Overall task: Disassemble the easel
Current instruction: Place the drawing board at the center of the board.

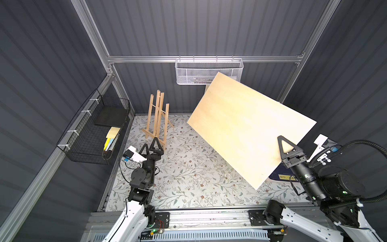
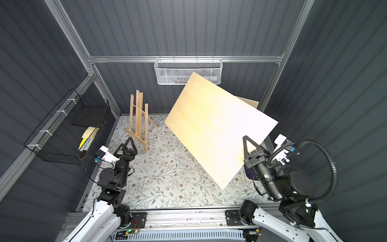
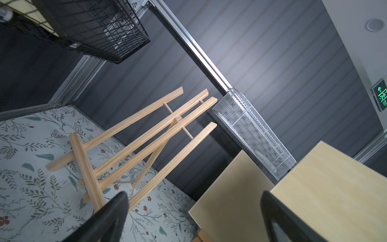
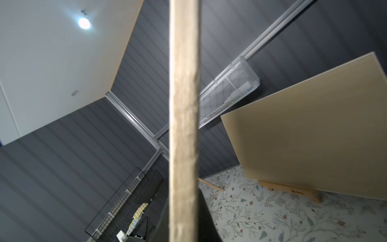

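A small wooden easel (image 1: pixel 157 117) (image 2: pixel 138 119) (image 3: pixel 134 146) stands upright at the back left of the floral table, with nothing on its ledge. My left gripper (image 1: pixel 150 143) (image 2: pixel 125 144) (image 3: pixel 192 209) hangs open just in front of the easel's ledge and touches nothing. Over the right half of the table, my right gripper (image 1: pixel 281 139) (image 2: pixel 247 139) (image 4: pixel 184 220) is shut on the near edge of a large pale wooden board (image 1: pixel 247 127) (image 2: pixel 215 130) and holds it tilted in the air. The right wrist view shows this board edge-on (image 4: pixel 183 104).
A second pale board (image 4: pixel 314 130) (image 2: pixel 249 101) leans on a wooden stand (image 4: pixel 293 189) at the back right, behind the held one. A black wire basket (image 1: pixel 94 130) hangs on the left wall. A white mesh basket (image 1: pixel 207 71) hangs on the back rail.
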Motion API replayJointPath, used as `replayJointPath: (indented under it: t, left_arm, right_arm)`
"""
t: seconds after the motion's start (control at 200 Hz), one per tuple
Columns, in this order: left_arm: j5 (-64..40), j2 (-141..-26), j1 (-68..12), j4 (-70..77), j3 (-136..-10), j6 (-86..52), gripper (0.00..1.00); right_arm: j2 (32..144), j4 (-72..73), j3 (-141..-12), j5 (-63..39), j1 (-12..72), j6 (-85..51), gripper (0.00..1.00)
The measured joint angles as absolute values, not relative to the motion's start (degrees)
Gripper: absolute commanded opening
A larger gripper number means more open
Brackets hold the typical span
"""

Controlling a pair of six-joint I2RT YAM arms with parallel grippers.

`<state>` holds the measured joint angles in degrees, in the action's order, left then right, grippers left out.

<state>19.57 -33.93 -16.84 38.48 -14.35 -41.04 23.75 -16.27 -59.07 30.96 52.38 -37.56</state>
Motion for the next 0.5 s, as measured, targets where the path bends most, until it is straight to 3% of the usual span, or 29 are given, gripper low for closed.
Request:
replayJointPath:
  t: [0.215, 0.5]
  left_arm:
    - [17.8, -33.7, -16.8, 37.0, -17.5, -41.2, 0.99]
    - [7.3, -42.0, -16.8, 36.2, -24.3, -40.6, 0.99]
  right_arm:
    - [25.7, -28.4, -60.1, 32.1, 52.3, -38.7, 0.00]
    - [27.9, -41.4, -61.8, 31.0, 52.3, -40.8, 0.00]
